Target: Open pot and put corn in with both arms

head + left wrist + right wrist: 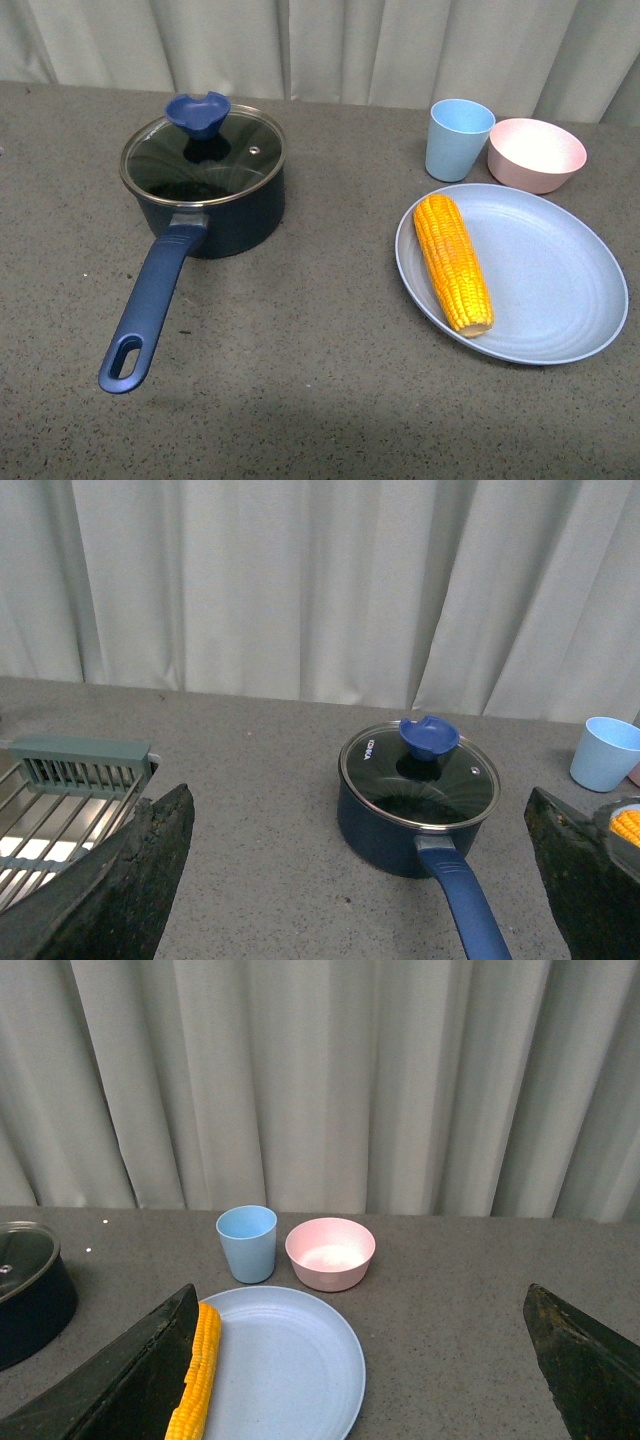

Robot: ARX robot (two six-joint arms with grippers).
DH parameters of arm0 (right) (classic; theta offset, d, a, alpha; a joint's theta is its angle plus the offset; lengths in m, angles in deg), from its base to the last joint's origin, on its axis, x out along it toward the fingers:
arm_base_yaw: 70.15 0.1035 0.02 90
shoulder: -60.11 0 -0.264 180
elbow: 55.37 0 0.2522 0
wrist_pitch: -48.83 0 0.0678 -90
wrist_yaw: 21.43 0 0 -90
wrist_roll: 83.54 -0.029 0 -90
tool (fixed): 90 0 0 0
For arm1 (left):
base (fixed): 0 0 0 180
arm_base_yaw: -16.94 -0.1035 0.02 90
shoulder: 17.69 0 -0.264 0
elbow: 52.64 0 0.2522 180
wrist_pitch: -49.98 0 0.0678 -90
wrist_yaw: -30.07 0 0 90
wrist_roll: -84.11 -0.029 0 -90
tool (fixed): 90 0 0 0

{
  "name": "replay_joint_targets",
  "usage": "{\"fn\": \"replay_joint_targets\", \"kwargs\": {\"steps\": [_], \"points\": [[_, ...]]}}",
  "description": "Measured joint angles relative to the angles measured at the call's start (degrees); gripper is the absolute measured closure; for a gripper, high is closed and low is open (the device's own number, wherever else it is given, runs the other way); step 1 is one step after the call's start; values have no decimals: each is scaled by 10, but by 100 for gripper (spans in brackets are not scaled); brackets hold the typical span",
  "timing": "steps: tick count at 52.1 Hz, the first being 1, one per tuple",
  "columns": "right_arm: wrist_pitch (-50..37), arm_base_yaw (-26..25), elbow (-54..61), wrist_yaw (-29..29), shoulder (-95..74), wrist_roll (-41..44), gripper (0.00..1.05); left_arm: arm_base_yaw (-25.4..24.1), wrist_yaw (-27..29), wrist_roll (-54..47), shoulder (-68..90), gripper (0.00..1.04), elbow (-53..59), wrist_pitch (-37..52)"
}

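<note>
The jaws of the left gripper (pixel 358 795) are spread wide and empty, and the pot (pixel 225 222) is seen between them. Those of the right gripper (pixel 360 1292) are likewise wide and empty. The pot is capped by its lid (pixel 245 165). The corn (pixel 453 262) is laid on the left part of the plate (pixel 560 300), well apart from the pot.

Soft, even light; sharp pictures, faint shadows, slight glare on the lid (pixel 203 158).
</note>
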Motion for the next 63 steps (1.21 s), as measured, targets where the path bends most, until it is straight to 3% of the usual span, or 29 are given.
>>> {"fn": "replay_joint_targets", "kwargs": {"steps": [52, 54, 59, 63], "points": [[0, 0, 0, 0, 0, 0, 9, 0, 0, 0, 0, 7, 0, 0], [0, 0, 0, 0, 0, 0, 9, 7, 24, 5, 5, 7, -2, -9], [0, 0, 0, 0, 0, 0, 9, 44, 147, 26, 70, 7, -9, -13], [0, 0, 0, 0, 0, 0, 9, 60, 161, 34, 142, 7, -9, 48]]}}
